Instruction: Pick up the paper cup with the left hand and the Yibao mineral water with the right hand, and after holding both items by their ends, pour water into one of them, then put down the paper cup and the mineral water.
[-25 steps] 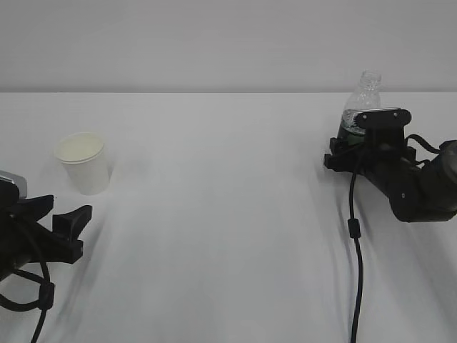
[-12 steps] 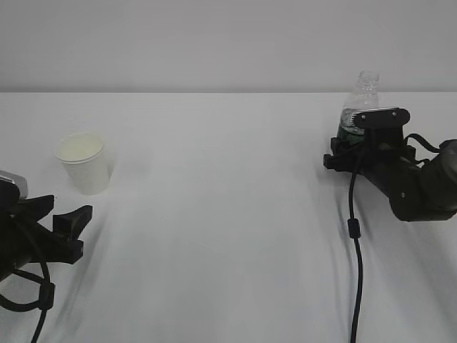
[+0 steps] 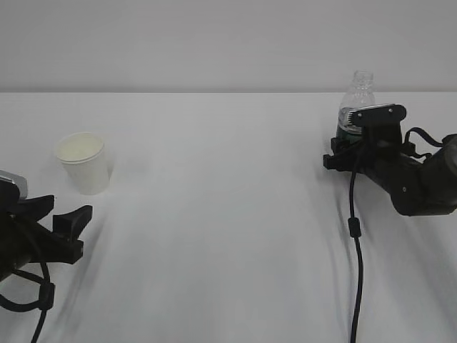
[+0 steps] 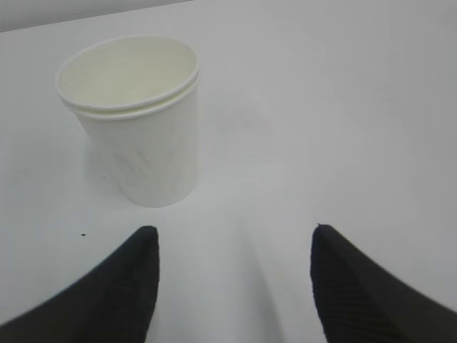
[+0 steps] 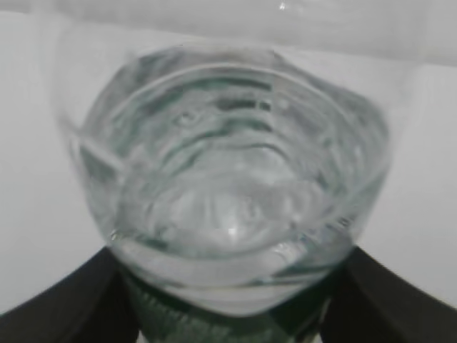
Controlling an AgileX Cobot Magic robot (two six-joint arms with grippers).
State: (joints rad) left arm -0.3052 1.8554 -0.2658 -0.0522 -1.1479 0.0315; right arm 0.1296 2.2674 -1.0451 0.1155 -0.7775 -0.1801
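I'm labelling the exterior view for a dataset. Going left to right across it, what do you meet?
left hand → paper cup → Yibao mineral water, with the right hand at its base.

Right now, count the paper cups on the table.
1. The paper cup stands upright at the table's left, just beyond the left claw.

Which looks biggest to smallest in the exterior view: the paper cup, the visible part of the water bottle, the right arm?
1. Right arm, largest as seen.
2. Paper cup.
3. Water bottle, only its top showing above the gripper. It sits farther back and part hidden, so cup versus bottle is unsure.
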